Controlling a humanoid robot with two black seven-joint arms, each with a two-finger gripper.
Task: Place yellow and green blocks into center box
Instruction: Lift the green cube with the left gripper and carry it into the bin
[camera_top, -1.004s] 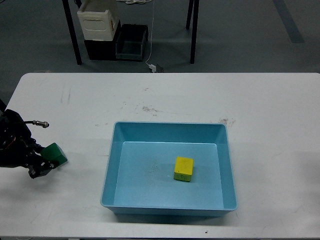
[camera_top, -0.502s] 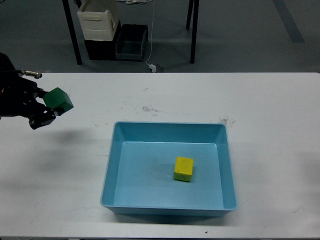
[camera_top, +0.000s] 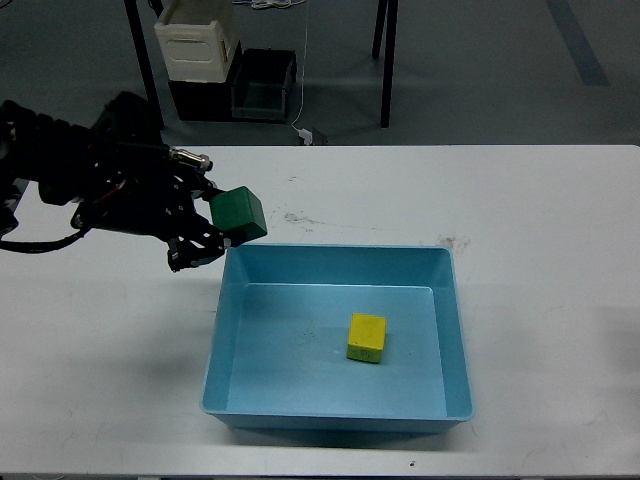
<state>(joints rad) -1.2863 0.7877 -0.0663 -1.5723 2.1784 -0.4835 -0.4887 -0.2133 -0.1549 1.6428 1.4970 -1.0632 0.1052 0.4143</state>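
A light blue box (camera_top: 339, 414) sits at the table's centre. A yellow block (camera_top: 367, 337) lies inside it on the floor of the box. My left gripper (camera_top: 218, 220) comes in from the left and is shut on a green block (camera_top: 238, 214), holding it in the air just above the box's far left corner. The right gripper is not in view.
The white table (camera_top: 500, 200) stretches around the box on all sides. Beyond the far edge, on the floor, stand a cream bin (camera_top: 196, 42), dark crates (camera_top: 262, 85) and black table legs (camera_top: 386, 62).
My left arm has lifted the green block from the table's left edge and carried it up and to the right, to the box's far left corner. The yellow block has not moved.
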